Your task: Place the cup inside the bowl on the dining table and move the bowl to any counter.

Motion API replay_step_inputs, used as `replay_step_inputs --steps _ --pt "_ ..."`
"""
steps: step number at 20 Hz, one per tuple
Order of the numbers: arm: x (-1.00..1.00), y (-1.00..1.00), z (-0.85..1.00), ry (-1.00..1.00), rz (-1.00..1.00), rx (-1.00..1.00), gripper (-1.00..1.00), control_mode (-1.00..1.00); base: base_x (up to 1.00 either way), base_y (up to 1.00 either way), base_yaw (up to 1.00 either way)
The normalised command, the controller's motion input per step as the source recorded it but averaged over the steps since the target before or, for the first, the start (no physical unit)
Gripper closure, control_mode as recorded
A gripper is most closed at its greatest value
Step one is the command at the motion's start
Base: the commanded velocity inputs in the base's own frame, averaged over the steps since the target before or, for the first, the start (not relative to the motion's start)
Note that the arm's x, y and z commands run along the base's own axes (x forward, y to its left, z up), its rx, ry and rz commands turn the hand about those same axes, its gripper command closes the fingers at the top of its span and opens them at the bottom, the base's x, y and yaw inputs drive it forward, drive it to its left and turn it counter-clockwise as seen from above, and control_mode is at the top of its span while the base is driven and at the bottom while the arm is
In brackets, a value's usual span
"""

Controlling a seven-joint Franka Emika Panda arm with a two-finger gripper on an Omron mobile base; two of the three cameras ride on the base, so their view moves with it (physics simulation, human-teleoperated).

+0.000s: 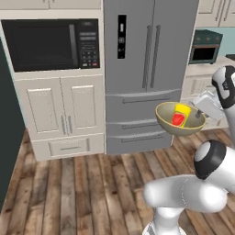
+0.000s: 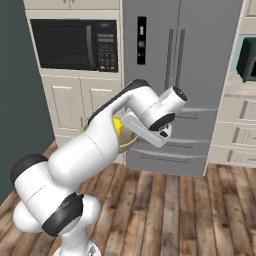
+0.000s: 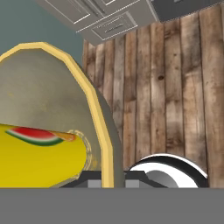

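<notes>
Already done: cup [image 1: 181, 115] sits inside bowl [image 1: 180, 119]. Pincer [image 1: 200, 113] clamped on bowl rim, carried clear above wood floor [image 1: 87, 183]. Left: set bowl on a counter.

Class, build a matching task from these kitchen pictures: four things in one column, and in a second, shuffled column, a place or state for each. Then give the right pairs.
Things:
1. cup
2. bowl
3. microwave
4. gripper

Places or states:
A. built in above the cream cabinet doors
B. held in the air in front of the fridge
C. lying inside the bowl
D. closed on the bowl's rim

Pairs: 1-C, 2-B, 3-A, 4-D
</notes>
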Motion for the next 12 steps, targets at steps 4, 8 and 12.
replay_step_inputs --steps 4,8,12 --pt "0.0 0.0 0.0 0.0 0.0 0.0 1.0 1.0 0.07 -0.48 0.0" --pt "0.0 0.0 0.0 0.0 0.0 0.0 1.0 1.0 0.27 -0.61 0.0" --pt "0.0 0.0 0.0 0.0 0.0 0.0 1.0 1.0 0.46 -0.76 0.0"
